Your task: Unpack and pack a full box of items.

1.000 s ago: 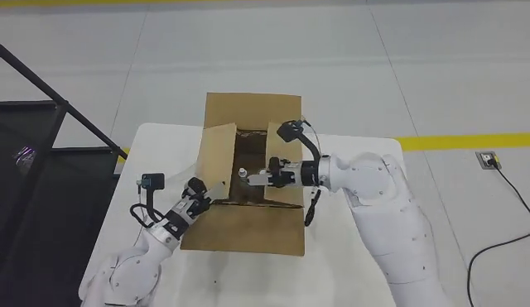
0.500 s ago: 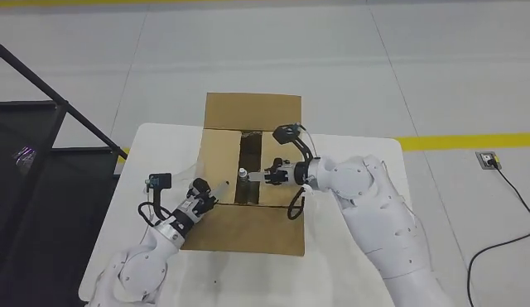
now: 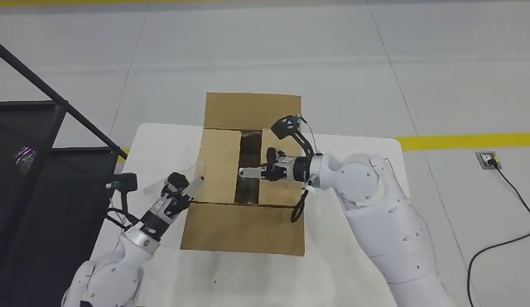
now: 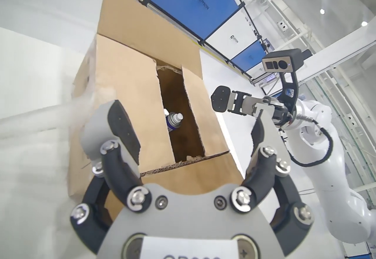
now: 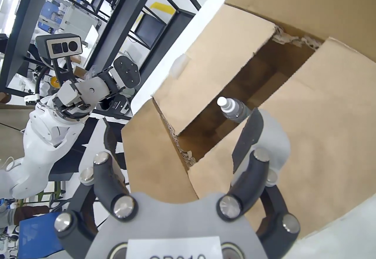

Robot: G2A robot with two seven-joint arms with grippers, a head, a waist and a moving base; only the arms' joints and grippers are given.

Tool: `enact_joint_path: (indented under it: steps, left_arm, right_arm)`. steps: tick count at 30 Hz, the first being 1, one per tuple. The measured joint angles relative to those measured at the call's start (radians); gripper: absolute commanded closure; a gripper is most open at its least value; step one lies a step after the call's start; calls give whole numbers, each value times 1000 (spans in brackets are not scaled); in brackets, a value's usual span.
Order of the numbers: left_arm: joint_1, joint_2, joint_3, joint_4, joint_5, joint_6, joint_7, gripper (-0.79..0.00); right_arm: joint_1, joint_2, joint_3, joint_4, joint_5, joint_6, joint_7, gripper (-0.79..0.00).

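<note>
The brown box shows a white-capped bottle between nearly closed flaps.

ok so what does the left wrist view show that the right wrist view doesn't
The left wrist view adds the blue wall panels and the right hand, open near the box. The right wrist view adds the black racks and the left hand, open. Both share the cardboard box, its two top flaps parted, and the white-capped bottle in the gap between them.
</note>
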Motion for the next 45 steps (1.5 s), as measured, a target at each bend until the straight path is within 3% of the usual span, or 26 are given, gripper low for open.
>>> enact_joint_path:
  steps: [4,8,11,15,23,31,40,45]
  left_arm:
    - [68,12,-107,-12,-92,-61,-61,-785]
    - [149,30,-213,23,-199,-184,-201,-785]
    - [180,44,-249,69,-266,-257,-332,-785]
    - [180,57,-239,122,-327,-303,-477,-785]
    - [151,72,-137,169,-291,-364,-609,-785]
    - [147,83,-100,168,-354,-402,-623,-785]
    - [158,95,-105,128,-394,-410,-580,-785]
    - [164,99,-104,103,-416,-397,-541,-785]
  right_arm:
    - [0,0,-1,1,-1,0,2,-785]
    - [-5,0,-4,-2,1,2,-4,-785]
    - [-15,0,-25,-1,-30,30,-42,-785]
    - [9,-2,-21,51,-91,91,-191,-785]
    - [86,-10,11,234,-186,185,-575,-785]
    - [236,-30,13,558,-119,171,-700,-785]
    - [353,-72,-31,846,-55,72,-776,-785]
    - [388,-91,-33,936,17,-57,-740,-785]
